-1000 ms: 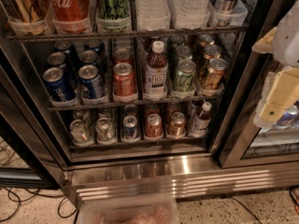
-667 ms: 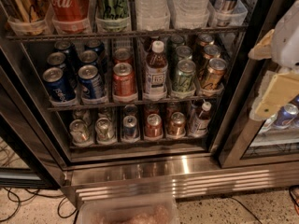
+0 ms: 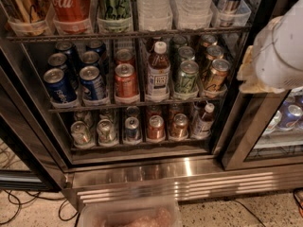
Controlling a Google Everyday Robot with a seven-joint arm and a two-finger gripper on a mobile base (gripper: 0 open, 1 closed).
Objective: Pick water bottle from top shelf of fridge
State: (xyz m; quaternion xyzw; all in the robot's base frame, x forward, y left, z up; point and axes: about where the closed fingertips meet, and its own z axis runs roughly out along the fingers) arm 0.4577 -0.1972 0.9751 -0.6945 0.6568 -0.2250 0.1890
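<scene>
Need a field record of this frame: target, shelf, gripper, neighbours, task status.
target: water bottle, only its lower part in frame, standing in a clear tray
twin: second water bottle just to its right
shelf: top shelf, wire rack with front rail
fridge: fridge, shiny ribbed steel base below the racks
gripper: gripper, at the right edge of the view, level with the middle rack, apart from both bottles
neighbours: green can left of target
status: bottle not yet grasped

The speckled floor point(image 3: 246, 214) carries the fridge point(image 3: 180, 171); a clear bin point(image 3: 128, 215) lies before it, black cables point(image 3: 19, 206) at its left; the gripper point(image 3: 265, 65) hovers right of it.
</scene>
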